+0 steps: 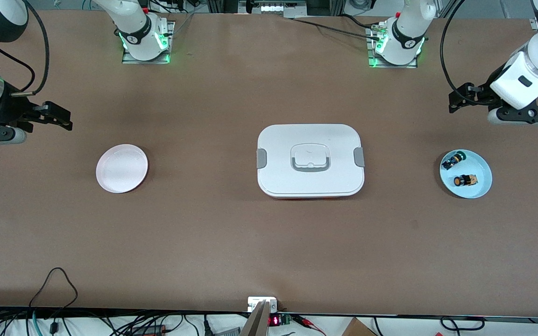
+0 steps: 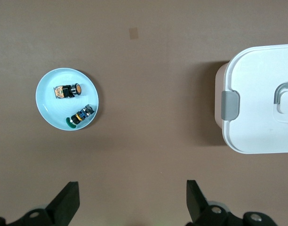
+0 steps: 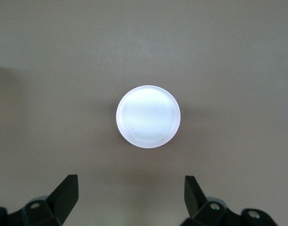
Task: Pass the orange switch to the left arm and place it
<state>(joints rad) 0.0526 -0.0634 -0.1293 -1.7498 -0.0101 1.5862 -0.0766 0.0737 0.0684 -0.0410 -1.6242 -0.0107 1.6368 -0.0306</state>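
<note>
Left claw (image 2: pixel 130 205) and right claw (image 3: pixel 130 202) hang spread apart, empty; orange switch (image 1: pixel 465 180) lies on blue plate (image 1: pixel 483 184).

My front camera hangs high, facing the arm bases along the top edge and taking in the whole table (image 1: pixel 269 242). Both wrist cameras look straight down from well up. The left shares the blue plate (image 2: pixel 46 101) and box (image 2: pixel 259 99) with it, the right the white plate (image 3: pixel 148 116).
</note>
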